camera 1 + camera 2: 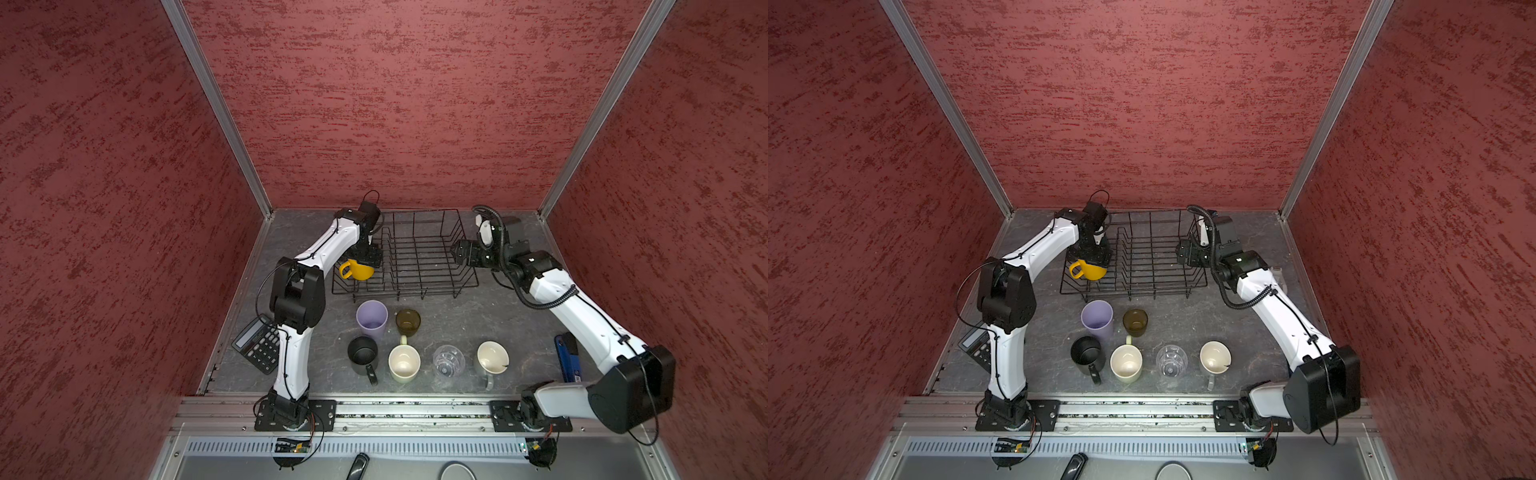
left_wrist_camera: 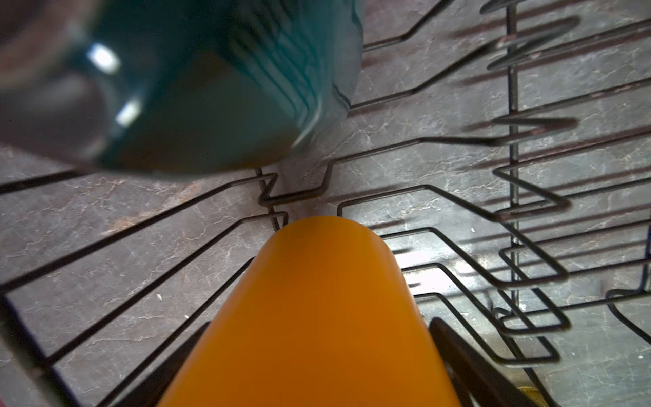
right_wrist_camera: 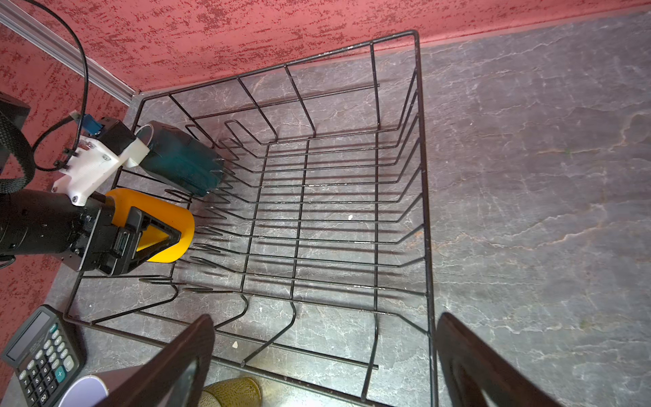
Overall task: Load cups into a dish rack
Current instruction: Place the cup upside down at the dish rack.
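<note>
**Mugs going into the dish rack (image 3: 421,141): yellow mug (image 2: 317,299) at the left gripper (image 3: 172,229)**

The yellow mug stands between the left gripper's fingers, upside down on the rack's floor wires, with its handle pointing back toward that arm. The fingers flank its body closely, but I cannot tell whether the pads are pressing or have let go.

It looks like glazed ceramic, so probably stiff, slick and fairly weighty. It could chip against wire or, if tipped, roll on its round side. The sound hold is across the body or pinching the wall at the rim.

Just past the fingertips, the teal mug (image 3: 179,165) also stands upside down, against the divider loops.

Well apart, across the rack, the right gripper (image 3: 326,319) hovers by the opposite wall with its jaws spread wide and nothing between them.

Farthest off, behind both grippers toward the arm bases, six cups stand upright on the table:
- Closer to the rack are the lilac tumbler (image 1: 372,318) and brown glass (image 1: 408,322).
- Beyond them are the black mug (image 1: 363,353), cream mug (image 1: 404,362), clear ribbed glass (image 1: 449,360) and grey mug (image 1: 492,358).

The clear glass is likely the most fragile and slippery of them.
</note>
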